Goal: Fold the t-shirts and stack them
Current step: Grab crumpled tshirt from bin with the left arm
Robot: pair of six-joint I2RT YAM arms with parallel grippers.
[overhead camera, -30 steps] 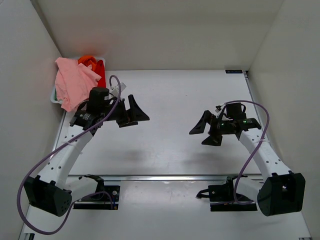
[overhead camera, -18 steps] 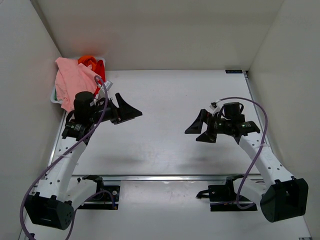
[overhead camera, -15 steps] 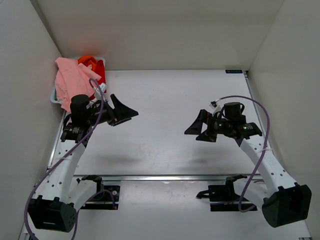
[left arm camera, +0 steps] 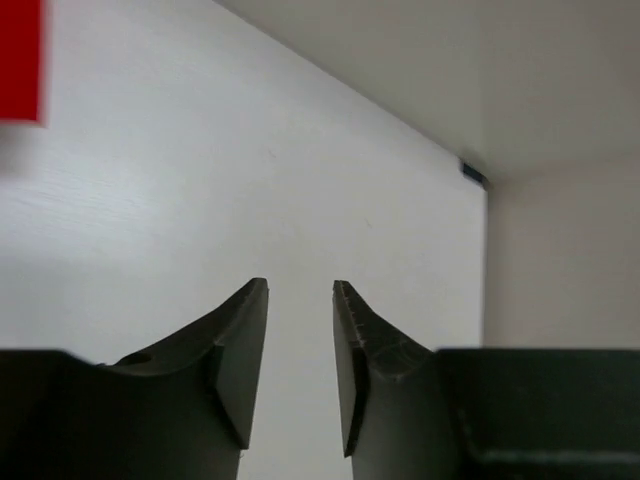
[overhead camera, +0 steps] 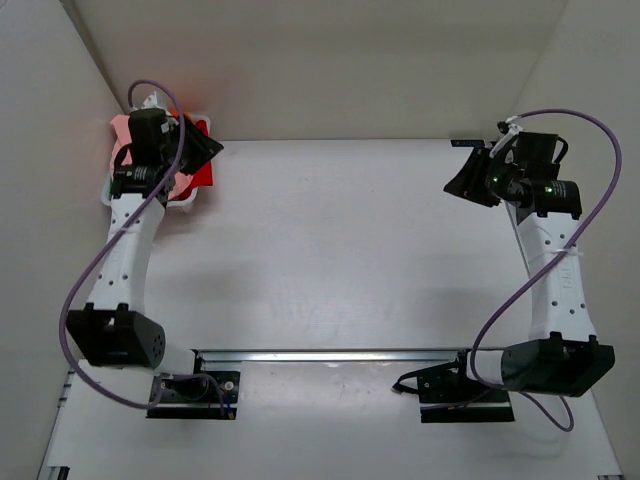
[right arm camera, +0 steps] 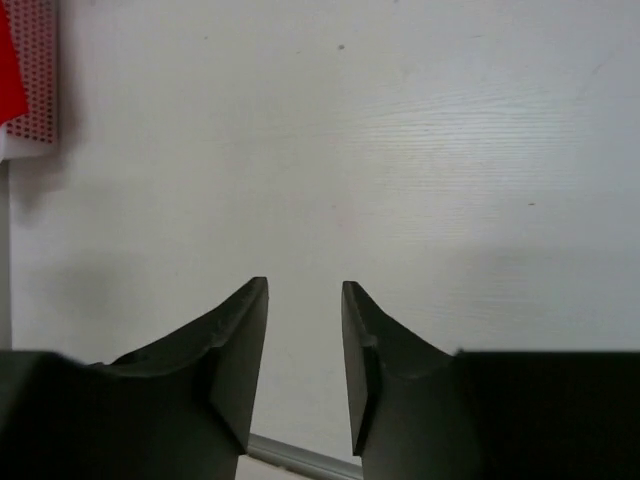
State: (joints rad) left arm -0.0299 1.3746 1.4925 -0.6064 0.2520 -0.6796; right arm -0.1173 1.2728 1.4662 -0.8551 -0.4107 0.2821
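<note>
At the far left corner of the surface, the left claw is hanging over the pile of t-shirts. Its two dark fingers are standing slightly apart, with a narrow gap between them. Nothing is sitting in that gap; only bare white surface is showing through it in the left wrist view. A patch of red cloth is showing at the upper left edge of that view, well apart from the fingertips.

Under and beside this claw, the salmon-pink shirt is lying bunched against the left wall. The red shirt is spilling over the side of the white tray that is holding the pile. How many shirts are lying there cannot be told, because the arm is covering most of them.

At the far right of the surface, the right claw is pointing towards the middle of the surface. Its fingers are also standing a little apart, and they are gripping nothing. In the right wrist view, white surface is filling the gap. A perforated tray wall with red cloth beside it is showing in the upper left corner. A purple cable is looping from the right wrist down along its arm.
</note>
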